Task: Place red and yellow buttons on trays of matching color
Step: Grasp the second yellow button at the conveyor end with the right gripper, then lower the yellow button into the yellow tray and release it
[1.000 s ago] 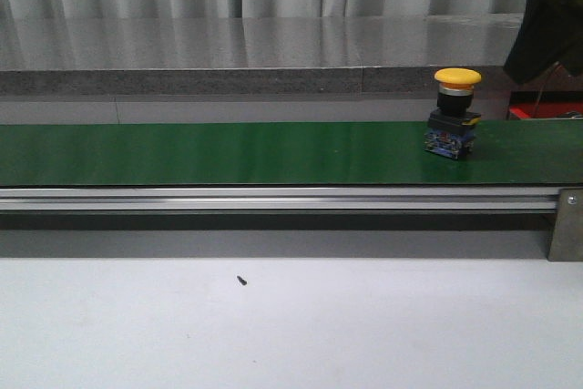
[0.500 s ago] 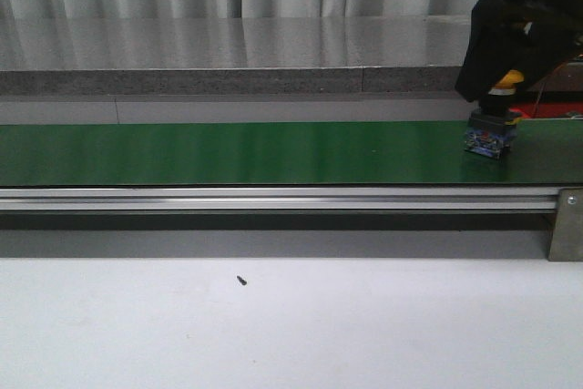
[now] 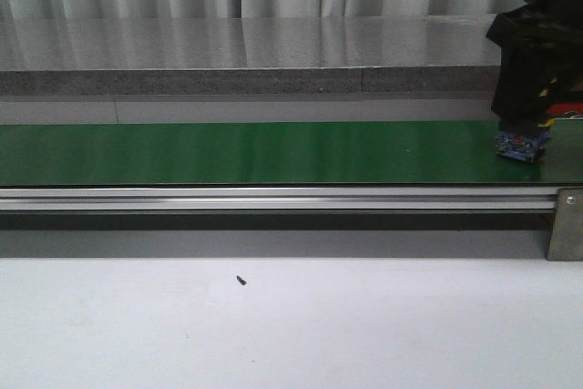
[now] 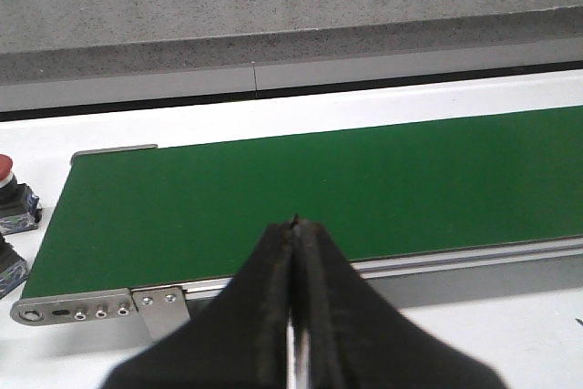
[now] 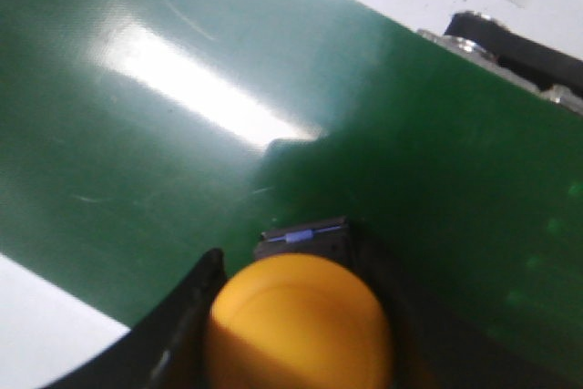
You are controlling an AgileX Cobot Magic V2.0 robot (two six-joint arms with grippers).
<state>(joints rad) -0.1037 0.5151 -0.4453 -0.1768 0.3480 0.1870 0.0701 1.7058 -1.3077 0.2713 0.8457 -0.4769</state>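
The yellow button [image 5: 299,325] stands on the green belt [image 3: 273,152] at its far right end. In the front view only its blue-and-black base [image 3: 521,145] shows under my right gripper [image 3: 523,123]. In the right wrist view the black fingers [image 5: 187,316] press against both sides of the yellow cap. A red button [image 4: 7,190] sits on the white table beside the belt's end in the left wrist view, at the frame's edge. My left gripper [image 4: 293,225] is shut and empty, over the belt's near rail. No tray is in view.
The belt's aluminium rail [image 3: 273,198] runs along the near side, with a metal bracket [image 3: 567,223] at its right end. A second dark button body [image 4: 9,266] lies below the red one. A tiny dark speck [image 3: 241,280] lies on the white table in front.
The yellow button has travelled right along the belt. My right gripper came down from the upper right onto it and now covers its cap.
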